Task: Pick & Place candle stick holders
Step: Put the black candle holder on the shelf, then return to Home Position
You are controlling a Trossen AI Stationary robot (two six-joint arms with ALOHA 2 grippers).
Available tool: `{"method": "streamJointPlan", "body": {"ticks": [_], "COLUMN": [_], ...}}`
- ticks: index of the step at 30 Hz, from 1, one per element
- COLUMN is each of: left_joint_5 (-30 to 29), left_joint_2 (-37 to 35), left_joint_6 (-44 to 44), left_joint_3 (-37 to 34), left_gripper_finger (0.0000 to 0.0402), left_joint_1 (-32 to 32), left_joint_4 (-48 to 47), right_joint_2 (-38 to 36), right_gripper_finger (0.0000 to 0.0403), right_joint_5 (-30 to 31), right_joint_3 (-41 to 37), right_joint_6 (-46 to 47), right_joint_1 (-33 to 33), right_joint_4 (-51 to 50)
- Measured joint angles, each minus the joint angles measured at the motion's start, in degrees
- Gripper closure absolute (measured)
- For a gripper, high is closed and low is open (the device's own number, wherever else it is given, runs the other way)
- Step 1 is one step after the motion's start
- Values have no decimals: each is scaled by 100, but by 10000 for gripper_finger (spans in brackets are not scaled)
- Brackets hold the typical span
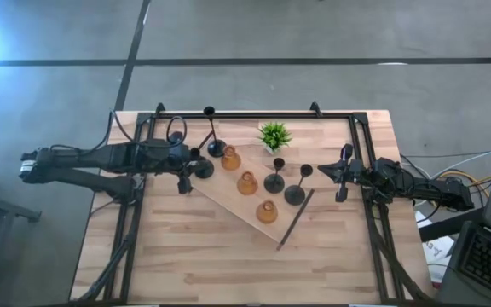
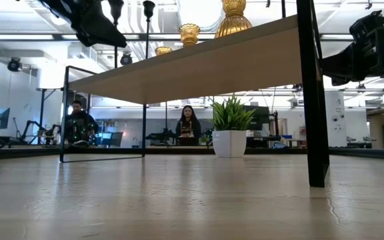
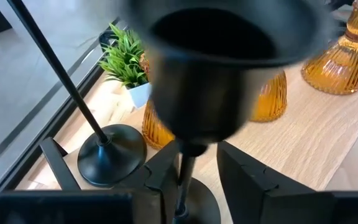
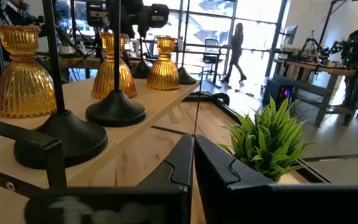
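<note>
The candle stick holders stand by their bases on the light wooden tray [image 1: 228, 203]: amber ones [image 1: 247, 182] [image 1: 267, 211] [image 1: 230, 158] and black ones [image 1: 275, 179] [image 1: 297, 193] [image 1: 214, 145]. One more black holder [image 1: 201, 167] stands upright at the tray's left end. My left gripper [image 3: 191, 155] is open around its thin stem [image 3: 183, 171], under its cup [image 3: 222, 68], one finger on each side. My right gripper [image 4: 192, 155] is shut on nothing, at the table's right side [image 1: 341, 175]. My left gripper comes at the black holder's stem [image 3: 183, 171] slanting down from the table's left, its fingers across the stem. A gap shows between the stem and one finger [image 3: 247, 180]. The other finger [image 3: 161, 177] is close beside the stem; whether it touches, I cannot tell.
A small green potted plant [image 1: 274, 135] stands behind the tray near the far edge. The tray is raised on dark legs [image 2: 312, 93] and has a dark handle bar [image 1: 297, 217]. A black frame [image 1: 254, 114] borders the table. Bare wood lies toward the near edge.
</note>
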Motion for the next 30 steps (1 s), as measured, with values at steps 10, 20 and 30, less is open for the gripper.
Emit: {"method": "streamJointPlan", "body": {"ticks": [10, 20, 30], "left_joint_5": [-410, -503, -414], "left_joint_2": [0, -148, -1743], "left_joint_6": [189, 202, -326], "left_joint_3": [-2, 26, 244], "left_gripper_finger": [202, 130, 153], "left_joint_1": [38, 61, 61], "left_joint_4": [-72, -750, -1318], "right_joint_2": [0, 0, 1], "right_gripper_finger": [394, 394, 394], "right_joint_5": [-1, 1, -1], "right_joint_3": [0, 0, 0], "right_joint_6": [0, 0, 0], "right_joint_1": [0, 0, 0], "right_joint_4": [0, 0, 0]}}
